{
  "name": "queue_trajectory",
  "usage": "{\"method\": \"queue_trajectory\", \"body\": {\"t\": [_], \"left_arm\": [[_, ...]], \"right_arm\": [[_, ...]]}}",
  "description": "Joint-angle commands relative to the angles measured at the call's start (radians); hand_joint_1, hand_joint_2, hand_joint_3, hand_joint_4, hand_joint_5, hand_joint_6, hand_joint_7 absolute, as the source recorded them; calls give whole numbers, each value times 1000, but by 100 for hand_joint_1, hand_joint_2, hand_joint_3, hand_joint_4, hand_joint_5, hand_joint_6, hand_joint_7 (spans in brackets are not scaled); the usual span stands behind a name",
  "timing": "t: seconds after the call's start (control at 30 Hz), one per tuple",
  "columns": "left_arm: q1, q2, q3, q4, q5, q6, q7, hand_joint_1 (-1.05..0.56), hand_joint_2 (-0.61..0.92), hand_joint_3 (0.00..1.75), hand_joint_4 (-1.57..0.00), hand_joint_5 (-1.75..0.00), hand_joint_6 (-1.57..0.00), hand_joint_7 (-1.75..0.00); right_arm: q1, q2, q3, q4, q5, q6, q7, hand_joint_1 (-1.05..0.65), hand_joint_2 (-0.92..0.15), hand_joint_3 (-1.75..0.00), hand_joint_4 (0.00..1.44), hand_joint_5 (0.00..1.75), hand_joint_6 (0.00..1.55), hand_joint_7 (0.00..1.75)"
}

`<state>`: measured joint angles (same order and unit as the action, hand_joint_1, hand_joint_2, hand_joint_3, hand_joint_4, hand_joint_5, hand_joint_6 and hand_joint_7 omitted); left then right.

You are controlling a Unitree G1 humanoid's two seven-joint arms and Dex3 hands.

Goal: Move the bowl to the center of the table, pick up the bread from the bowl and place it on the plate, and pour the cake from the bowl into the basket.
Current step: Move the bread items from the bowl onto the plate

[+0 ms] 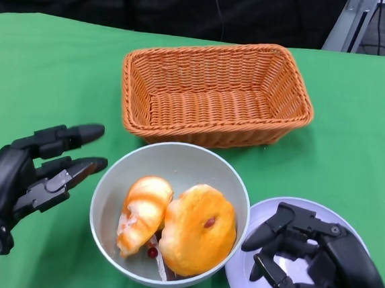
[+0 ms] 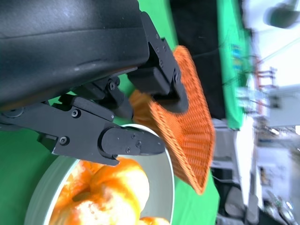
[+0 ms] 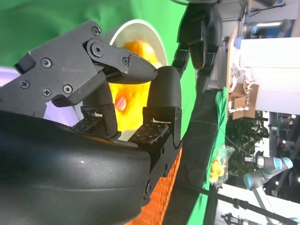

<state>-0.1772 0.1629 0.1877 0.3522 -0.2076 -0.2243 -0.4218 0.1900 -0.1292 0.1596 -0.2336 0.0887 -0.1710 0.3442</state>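
Between the two hands sits the bowl [image 1: 170, 213] with the bread [image 1: 142, 214] and cake [image 1: 200, 229] inside, just left of the right hand [image 1: 307, 262], which is nearer, and both it and the left hand [image 1: 42, 168] hold nothing, fingers apart.

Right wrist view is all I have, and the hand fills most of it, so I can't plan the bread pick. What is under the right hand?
Observer: In the head view the right hand is over the plate, just right of the bowl, and holds nothing.
Operator: What lies beyond the bowl?
Observer: The basket stands right behind it, with nothing inside.
Operator: And my other arm?
Observer: The left hand is close by the bowl's left side, fingers apart, holding nothing.
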Motion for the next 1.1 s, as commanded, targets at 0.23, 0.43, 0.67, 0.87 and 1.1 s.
{"method": "queue_trajectory", "body": {"t": [0.23,0.43,0.67,0.87,1.1], "left_arm": [[-43,16,-26,172,84,-291,25,-16,92,30,-77,-135,-85,-95],[-64,14,-40,230,103,-346,55,-17,92,33,-76,-141,-81,-107],[-76,13,-45,260,94,-360,67,-21,91,32,-75,-142,-78,-110],[-84,15,-49,284,93,-385,67,-20,92,31,-75,-144,-77,-111],[-75,7,-57,266,85,-375,69,-20,92,31,-75,-145,-77,-113]], "right_arm": [[-123,-116,1,-151,-218,148,-12,-41,-92,-7,74,70,74,30],[-214,-134,36,-182,-335,241,-9,-51,-92,-6,81,48,78,11],[-335,-171,124,-202,-533,376,40,-65,-92,-7,72,30,72,2],[-456,-197,238,-189,-735,528,165,-78,-92,-14,66,16,62,0],[-581,-171,356,-82,-892,614,264,-85,-92,-15,48,3,52,0]]}}
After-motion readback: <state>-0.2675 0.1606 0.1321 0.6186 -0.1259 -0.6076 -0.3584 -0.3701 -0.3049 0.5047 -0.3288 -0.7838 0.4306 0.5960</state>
